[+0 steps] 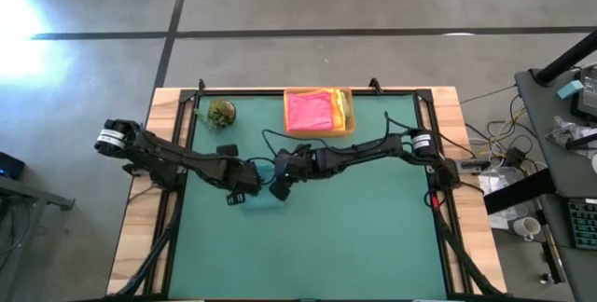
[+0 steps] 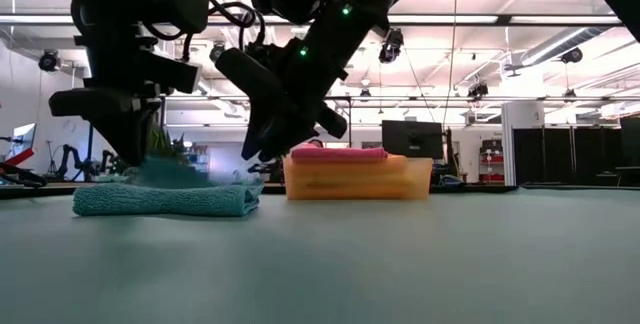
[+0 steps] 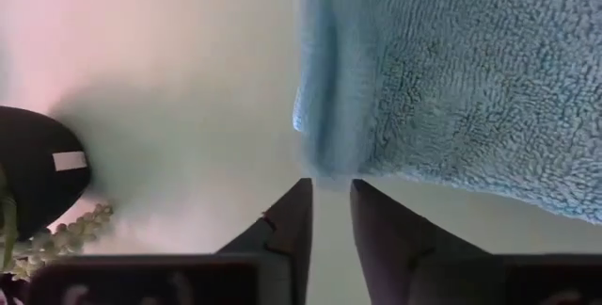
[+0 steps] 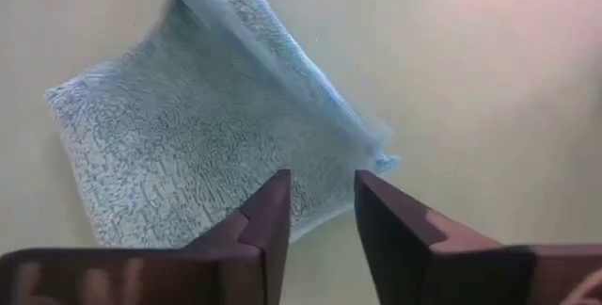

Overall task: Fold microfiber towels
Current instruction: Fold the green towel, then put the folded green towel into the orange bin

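The teal towel (image 2: 165, 199) lies folded on the table's left-middle, soft, light and floppy, best pinched at a corner or doubled edge, with left gripper (image 3: 327, 192) and right gripper (image 4: 320, 184) parted, empty, just above it.

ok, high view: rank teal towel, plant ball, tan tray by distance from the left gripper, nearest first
1. Teal towel: on the mat right at the left gripper, between both arms.
2. Plant ball: toward the table's far edge, on the left arm's side.
3. Tan tray: far edge, centre, holding the pink towel; farthest.
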